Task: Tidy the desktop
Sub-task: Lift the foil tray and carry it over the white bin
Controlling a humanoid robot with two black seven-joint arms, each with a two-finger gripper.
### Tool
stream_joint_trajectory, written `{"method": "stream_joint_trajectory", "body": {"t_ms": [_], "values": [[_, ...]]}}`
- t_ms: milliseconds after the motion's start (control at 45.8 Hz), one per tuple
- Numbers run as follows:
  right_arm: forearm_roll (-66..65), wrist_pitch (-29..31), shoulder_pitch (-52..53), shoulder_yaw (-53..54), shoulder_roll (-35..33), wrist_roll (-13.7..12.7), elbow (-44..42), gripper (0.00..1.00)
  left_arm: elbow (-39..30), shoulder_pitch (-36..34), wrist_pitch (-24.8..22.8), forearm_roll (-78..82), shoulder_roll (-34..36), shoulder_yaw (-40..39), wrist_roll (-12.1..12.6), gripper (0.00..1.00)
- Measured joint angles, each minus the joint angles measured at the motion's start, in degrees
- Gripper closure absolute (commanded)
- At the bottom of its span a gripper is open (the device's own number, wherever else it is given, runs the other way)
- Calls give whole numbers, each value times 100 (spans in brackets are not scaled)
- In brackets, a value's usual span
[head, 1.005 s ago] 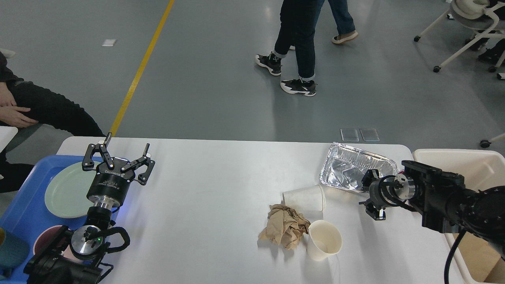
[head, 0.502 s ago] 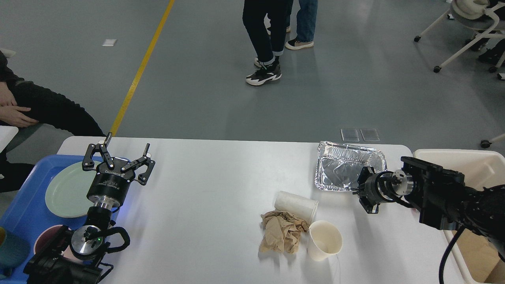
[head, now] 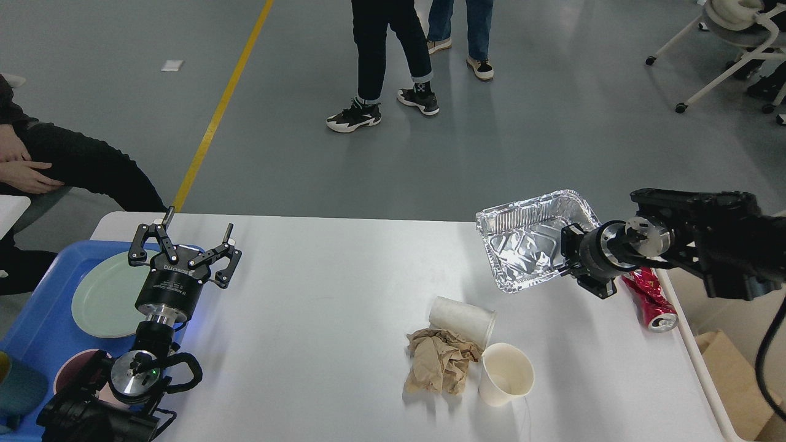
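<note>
The white desktop [head: 325,294] spans the view. My right gripper [head: 568,258] is shut on the rim of a silver foil tray [head: 528,242] and holds it tilted above the desktop's far right. A crushed red can [head: 649,298] lies near the right edge. A paper cup [head: 460,316] lies on its side, a crumpled brown paper [head: 439,362] sits beside it, and an upright paper cup [head: 505,382] stands at its right. My left gripper [head: 183,245] is open and empty over the desktop's left edge.
A blue tray [head: 37,331] at the left holds a pale green plate [head: 104,294] and a pinkish bowl [head: 70,374]. A beige bin [head: 706,368] with cardboard [head: 734,374] stands off the right edge. People [head: 393,55] stand beyond the table.
My right gripper has lifted the foil tray off the desktop and tilted it, uncovering the red can. The lying cup and paper shifted earlier. My left arm has not moved.
</note>
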Motion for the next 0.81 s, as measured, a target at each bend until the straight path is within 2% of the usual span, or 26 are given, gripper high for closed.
{"method": "stream_joint_trajectory", "body": {"t_ms": [87,175,306,415,633,808], "values": [[-32,463,809,-920,-74,124,577,100,-1,0,0,0,0,0,6,3],[-50,876,1593,-1737,-100,365,1147,100,-1,0,0,0,0,0,8,3],[-326,1299,2754,-2788,-101,938,2171,100,-2,0,0,0,0,0,8,3],[-1166,1566,3658,-3369,-290,1353,3113,100,-2,0,0,0,0,0,9,3],[-2339,1753,4592,-4026,-724,1497,4278,100,-2,1,-2,0,0,0,7,3],[-2562,1748,4875,-4393,-867,1520,4575,100,5,1,-2,0,0,0,0,3]]}}
